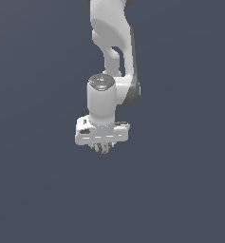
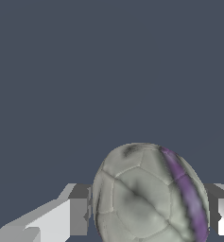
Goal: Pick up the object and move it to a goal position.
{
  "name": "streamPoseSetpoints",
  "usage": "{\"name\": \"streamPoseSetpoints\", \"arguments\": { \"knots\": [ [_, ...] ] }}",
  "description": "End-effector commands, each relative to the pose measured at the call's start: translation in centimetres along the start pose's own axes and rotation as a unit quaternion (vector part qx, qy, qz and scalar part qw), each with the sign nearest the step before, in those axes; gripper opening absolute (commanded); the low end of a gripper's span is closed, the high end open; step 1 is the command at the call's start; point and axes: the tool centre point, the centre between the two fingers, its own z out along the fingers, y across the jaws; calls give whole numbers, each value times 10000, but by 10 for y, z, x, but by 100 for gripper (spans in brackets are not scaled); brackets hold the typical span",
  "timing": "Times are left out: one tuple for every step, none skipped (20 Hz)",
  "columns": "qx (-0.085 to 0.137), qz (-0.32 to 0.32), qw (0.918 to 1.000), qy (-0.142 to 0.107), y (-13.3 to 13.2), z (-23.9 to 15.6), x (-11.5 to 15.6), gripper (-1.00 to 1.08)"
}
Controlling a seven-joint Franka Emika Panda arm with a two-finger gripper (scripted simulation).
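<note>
The object point(image 1: 102, 148) is a tiny off-white ball with purple and dark patches, peeking out just under the white gripper bar in the exterior view. In the wrist view the object point(image 2: 149, 194) fills the space between the two fingers, a purple stripe running down one side. My gripper point(image 1: 103, 147) is shut on it, with one finger point(image 2: 71, 217) pressed to one side of the ball and the other finger point(image 2: 219, 215) to the opposite side. The fingers themselves are mostly hidden behind the bar in the exterior view.
The white arm point(image 1: 113, 52) comes down from the top of the exterior view to the wrist. Around it there is only a plain dark blue-grey surface point(image 1: 180, 190).
</note>
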Motion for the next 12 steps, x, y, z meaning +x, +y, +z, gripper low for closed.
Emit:
{"name": "streamPoseSetpoints", "arguments": {
  "knots": [
    [-117, 179, 9995, 227, -1, -29, 19, -100],
    [-169, 256, 9990, 319, -1, -41, 26, -100],
    [-220, 331, 9984, 409, -1, -53, 33, -100],
    [-271, 405, 9976, 497, -1, -66, 40, -100],
    [-322, 478, 9966, 583, -1, -77, 46, -100],
    [-372, 550, 9956, 669, -1, -89, 52, -100],
    [-421, 620, 9943, 753, -1, -101, 58, -100],
    [-470, 690, 9930, 835, -1, -113, 64, -100],
    [-519, 759, 9915, 917, -2, -125, 69, -100],
    [-568, 828, 9899, 998, -2, -136, 74, -100],
    [-617, 895, 9882, 1078, -2, -148, 79, -100],
    [-665, 962, 9864, 1157, -2, -160, 83, -100]
  ]
}}
